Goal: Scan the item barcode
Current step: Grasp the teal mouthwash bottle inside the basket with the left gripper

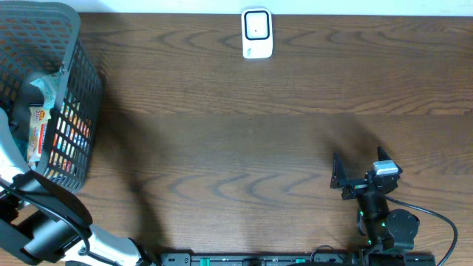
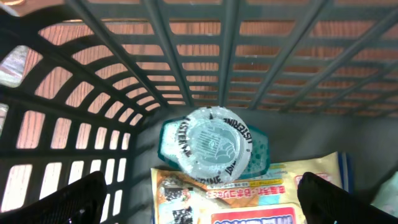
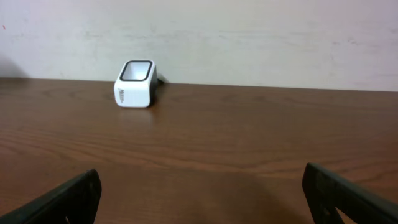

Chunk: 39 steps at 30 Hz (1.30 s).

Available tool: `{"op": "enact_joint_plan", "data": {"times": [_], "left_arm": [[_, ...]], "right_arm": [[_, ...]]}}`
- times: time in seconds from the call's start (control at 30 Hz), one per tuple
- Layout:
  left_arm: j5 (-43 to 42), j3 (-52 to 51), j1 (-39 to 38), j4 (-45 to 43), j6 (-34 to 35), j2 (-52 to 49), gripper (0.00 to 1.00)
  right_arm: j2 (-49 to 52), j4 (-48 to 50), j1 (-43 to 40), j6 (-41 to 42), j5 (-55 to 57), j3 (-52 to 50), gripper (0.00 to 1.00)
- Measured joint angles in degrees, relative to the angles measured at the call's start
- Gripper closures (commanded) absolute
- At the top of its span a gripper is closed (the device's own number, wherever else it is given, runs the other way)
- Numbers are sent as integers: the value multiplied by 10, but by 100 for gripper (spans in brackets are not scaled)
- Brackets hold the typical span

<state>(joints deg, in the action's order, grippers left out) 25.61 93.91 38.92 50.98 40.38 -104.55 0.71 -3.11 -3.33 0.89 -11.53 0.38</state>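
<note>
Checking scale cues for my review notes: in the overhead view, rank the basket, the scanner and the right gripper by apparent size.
1. basket, clearly largest
2. right gripper, though possibly nearer the camera, so unsure
3. scanner

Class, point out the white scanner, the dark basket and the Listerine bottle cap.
scanner (image 1: 257,33), overhead view, middle of its body.
basket (image 1: 81,111), overhead view, its right wall.
bottle cap (image 2: 214,144), left wrist view, centre of its top.
</note>
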Motion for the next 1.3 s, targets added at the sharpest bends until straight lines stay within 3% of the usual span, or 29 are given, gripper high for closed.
{"op": "enact_joint_plan", "data": {"times": [0.63,1.03,1.13,1.3], "left_arm": [[0,0,10,-22,-16,-12,2],[0,0,17,-35,-17,-71,0],[0,0,17,-46,-20,-72,14],[0,0,18,-72,-63,-72,25]], "right_arm": [[0,0,0,0,0,0,1],[0,0,0,0,0,0,1],[0,0,0,0,0,0,1],[0,0,0,0,0,0,1]]}}
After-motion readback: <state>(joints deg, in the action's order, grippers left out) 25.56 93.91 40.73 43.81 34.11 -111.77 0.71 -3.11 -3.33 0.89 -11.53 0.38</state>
